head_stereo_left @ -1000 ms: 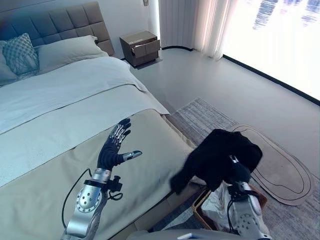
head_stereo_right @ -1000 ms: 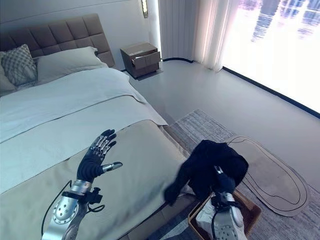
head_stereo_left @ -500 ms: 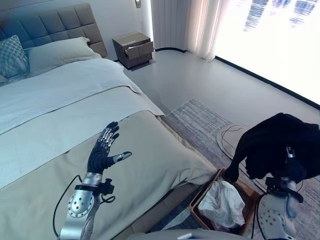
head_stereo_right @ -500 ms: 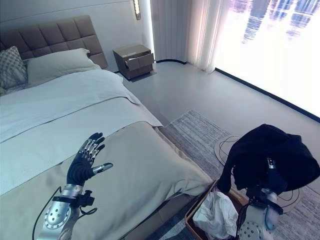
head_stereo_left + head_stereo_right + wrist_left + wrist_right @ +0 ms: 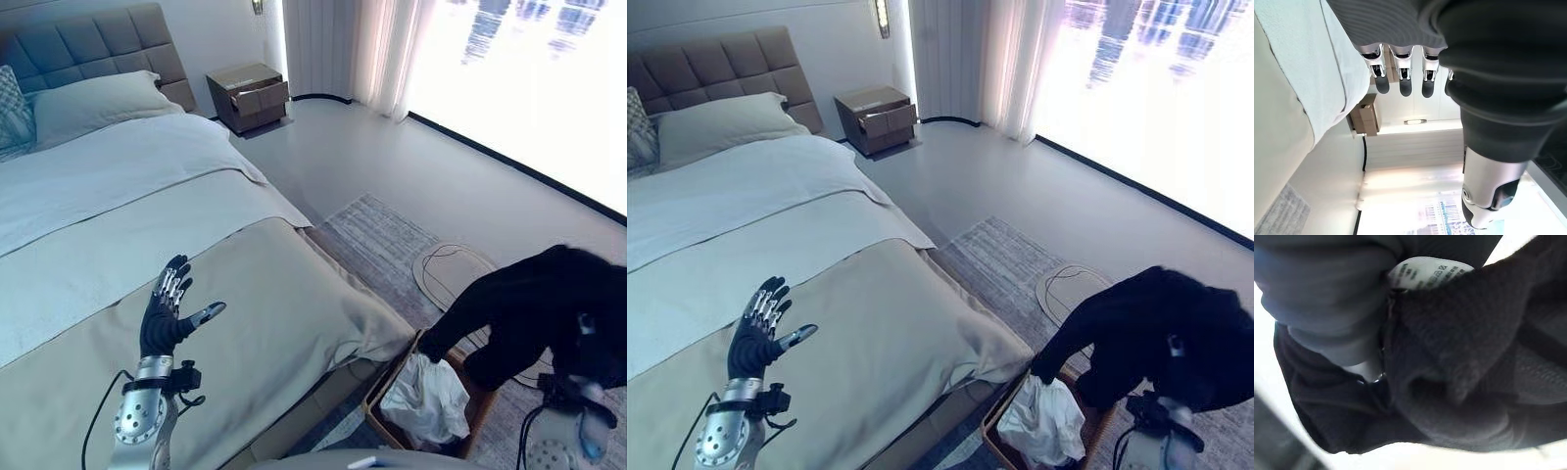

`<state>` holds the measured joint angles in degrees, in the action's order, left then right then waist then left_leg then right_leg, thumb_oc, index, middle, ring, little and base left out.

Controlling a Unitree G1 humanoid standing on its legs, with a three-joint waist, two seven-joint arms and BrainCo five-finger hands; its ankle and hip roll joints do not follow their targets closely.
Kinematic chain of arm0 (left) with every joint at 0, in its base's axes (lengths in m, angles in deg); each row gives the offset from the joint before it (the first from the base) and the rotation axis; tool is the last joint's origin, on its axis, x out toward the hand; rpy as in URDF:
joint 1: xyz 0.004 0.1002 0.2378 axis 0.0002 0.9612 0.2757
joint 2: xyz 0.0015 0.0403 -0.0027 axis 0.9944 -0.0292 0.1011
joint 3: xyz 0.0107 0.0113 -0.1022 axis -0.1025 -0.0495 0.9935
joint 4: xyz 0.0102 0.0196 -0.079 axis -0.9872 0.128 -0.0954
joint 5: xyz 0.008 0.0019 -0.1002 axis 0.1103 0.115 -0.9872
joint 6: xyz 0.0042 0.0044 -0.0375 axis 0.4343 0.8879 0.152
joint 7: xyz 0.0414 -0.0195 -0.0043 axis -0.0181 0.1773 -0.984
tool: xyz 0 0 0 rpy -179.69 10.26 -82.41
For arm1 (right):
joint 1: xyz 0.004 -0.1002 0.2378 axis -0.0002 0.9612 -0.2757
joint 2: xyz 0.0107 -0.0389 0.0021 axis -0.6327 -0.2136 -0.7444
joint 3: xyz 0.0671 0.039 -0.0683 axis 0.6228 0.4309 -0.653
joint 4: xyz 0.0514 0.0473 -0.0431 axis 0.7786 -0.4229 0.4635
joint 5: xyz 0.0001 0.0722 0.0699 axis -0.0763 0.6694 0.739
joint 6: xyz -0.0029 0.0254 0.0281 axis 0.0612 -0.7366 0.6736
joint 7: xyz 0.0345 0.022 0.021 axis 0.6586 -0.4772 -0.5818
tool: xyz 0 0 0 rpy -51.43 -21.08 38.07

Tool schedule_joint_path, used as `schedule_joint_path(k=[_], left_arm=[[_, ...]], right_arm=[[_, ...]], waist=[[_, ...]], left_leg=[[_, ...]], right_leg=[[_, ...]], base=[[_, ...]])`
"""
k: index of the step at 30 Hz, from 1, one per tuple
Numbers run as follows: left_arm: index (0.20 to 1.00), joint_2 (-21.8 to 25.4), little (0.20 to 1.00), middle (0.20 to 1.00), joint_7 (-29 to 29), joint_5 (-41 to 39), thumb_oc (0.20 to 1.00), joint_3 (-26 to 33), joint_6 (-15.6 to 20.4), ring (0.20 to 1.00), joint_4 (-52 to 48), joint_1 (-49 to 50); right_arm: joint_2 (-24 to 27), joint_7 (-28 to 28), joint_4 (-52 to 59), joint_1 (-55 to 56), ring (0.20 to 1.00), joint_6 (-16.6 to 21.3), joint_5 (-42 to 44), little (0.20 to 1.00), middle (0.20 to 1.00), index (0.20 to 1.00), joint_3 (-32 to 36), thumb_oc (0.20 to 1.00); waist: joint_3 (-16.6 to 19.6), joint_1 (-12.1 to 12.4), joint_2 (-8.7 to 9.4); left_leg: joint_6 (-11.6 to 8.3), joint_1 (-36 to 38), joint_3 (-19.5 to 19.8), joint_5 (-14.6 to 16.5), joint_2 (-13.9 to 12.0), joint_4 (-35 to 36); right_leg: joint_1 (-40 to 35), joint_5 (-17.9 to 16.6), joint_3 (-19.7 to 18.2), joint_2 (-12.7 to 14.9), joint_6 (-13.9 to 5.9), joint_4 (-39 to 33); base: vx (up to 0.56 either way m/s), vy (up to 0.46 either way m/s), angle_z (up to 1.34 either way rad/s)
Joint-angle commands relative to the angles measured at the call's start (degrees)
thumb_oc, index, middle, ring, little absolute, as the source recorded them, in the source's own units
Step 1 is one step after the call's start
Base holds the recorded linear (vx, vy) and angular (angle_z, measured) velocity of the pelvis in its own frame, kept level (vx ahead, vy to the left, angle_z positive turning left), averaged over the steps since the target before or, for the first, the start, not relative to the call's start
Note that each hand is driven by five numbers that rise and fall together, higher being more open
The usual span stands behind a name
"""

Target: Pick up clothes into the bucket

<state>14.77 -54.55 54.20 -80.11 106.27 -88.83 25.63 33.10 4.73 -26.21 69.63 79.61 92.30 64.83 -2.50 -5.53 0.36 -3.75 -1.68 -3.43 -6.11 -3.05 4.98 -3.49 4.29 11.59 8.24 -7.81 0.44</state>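
A black garment [image 5: 529, 313] hangs from my raised right hand [image 5: 583, 338] at the lower right, just right of and above the basket. One sleeve trails down toward the basket's rim [image 5: 377, 387]. A silver finger shows pressed against the cloth, and in the right wrist view the dark knit with its white label [image 5: 1425, 271] lies tight against the hand. The brown basket stands on the floor at the bed's foot corner with a white cloth [image 5: 426, 401] inside. My left hand [image 5: 162, 318] hovers open over the beige bedspread, its fingers [image 5: 1400, 78] straight and holding nothing.
The bed [image 5: 265, 294] takes up the left, with pillows [image 5: 88, 98] at the headboard. A nightstand [image 5: 247, 95] stands beside it. A striped rug [image 5: 382, 235] and an oval mat [image 5: 456, 269] lie on the grey floor toward the bright window.
My right hand has carried the black garment rightward, from the bed's corner to beyond the basket. The view has shifted too. The left hand stays open over the bed.
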Motion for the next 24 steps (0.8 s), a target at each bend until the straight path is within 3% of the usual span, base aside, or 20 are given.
schedule_joint_path(k=[1,4,9,14,15,22,24], left_arm=[[1.0,0.75,1.0,1.0,0.99,-1.35,1.0,4.72,4.92,1.0,-2.64,-3.67],[1.0,2.24,1.0,1.0,2.78,-2.06,1.0,3.57,6.23,1.0,-3.95,-6.51],[1.0,3.84,1.0,1.0,6.06,-3.17,1.0,2.26,8.5,1.0,-7.06,-9.04],[1.0,3.92,1.0,1.0,7.14,-4.39,1.0,1.46,9.19,1.0,-8.71,-9.54],[1.0,3.98,1.0,1.0,8.28,-4.85,1.0,0.54,9.57,1.0,-9.33,-10.04],[1.0,4.9,1.0,1.0,11.52,-4.96,1.0,-3.14,9.9,1.0,-11.71,-11.0],[1.0,5.84,1.0,1.0,12.15,-4.96,1.0,-5.01,9.91,1.0,-12.5,-11.02]], right_arm=[[2.74,0.88,0.49,-5.64,0.2,2.23,-2.84,0.2,0.2,0.2,-0.97,0.2],[3.08,3.29,-4.95,-10.95,0.2,3.24,-1.3,0.2,0.2,0.2,-2.22,0.2],[3.63,8.1,-12.76,-19.2,0.2,4.9,-0.87,0.2,0.2,0.2,-3.58,0.2],[5.07,11.16,-17.06,-23.14,0.2,5.1,-2.11,0.2,0.2,0.2,-4.99,0.2],[6.02,13.38,-20.41,-26.14,0.2,5.37,-2.35,0.2,0.2,0.2,-5.72,0.2],[8.97,19.73,-29.54,-35.61,0.2,5.16,-1.79,0.2,0.2,0.2,-7.5,0.2],[12.03,21.75,-34.74,-40.48,0.2,4.39,-1.75,0.2,0.2,0.2,-8.18,0.2]], waist=[[-4.81,-0.18,2.11],[-10.37,0.19,1.95],[-14.98,0.81,0.44],[-14.82,1.37,-0.45],[-15.03,1.92,-1.01],[-15.69,3.34,-3.03],[-16.3,4.08,-3.79]], left_leg=[[1.48,-1.83,0.77,7.18,-1.29,-8.79],[1.9,-7.73,1.94,8.66,-0.82,-16.08],[2.23,-21.45,3.36,11.62,-0.13,-29.71],[2.36,-29.55,3.55,13.12,0.16,-35.83],[2.4,-34.08,3.71,14.28,0.17,-39.36],[2.71,-45.28,3.15,14.8,0.32,-45.33],[2.86,-48.46,2.89,14.68,0.44,-46.58]], right_leg=[[6.43,-5.21,-1.19,3.22,-1.85,4.38],[11.33,-3.91,-1.73,4.18,-1.11,11.06],[23.61,-1.05,-2.95,5.27,0.11,22.99],[31.48,0.38,-3.99,5.31,0.7,28.81],[36.15,1.57,-4.73,5.46,0.91,32.35],[48.28,2.29,-6.58,5.75,1.5,39.15],[52.17,2.31,-7.37,5.9,1.64,40.87]], base=[[-0.18,-0.006,0.0],[-0.27,0.007,0.08],[-0.21,0.018,0.16],[-0.12,0.013,0.04],[-0.12,0.021,0.05],[-0.11,0.031,-0.01],[-0.09,0.042,-0.04]])
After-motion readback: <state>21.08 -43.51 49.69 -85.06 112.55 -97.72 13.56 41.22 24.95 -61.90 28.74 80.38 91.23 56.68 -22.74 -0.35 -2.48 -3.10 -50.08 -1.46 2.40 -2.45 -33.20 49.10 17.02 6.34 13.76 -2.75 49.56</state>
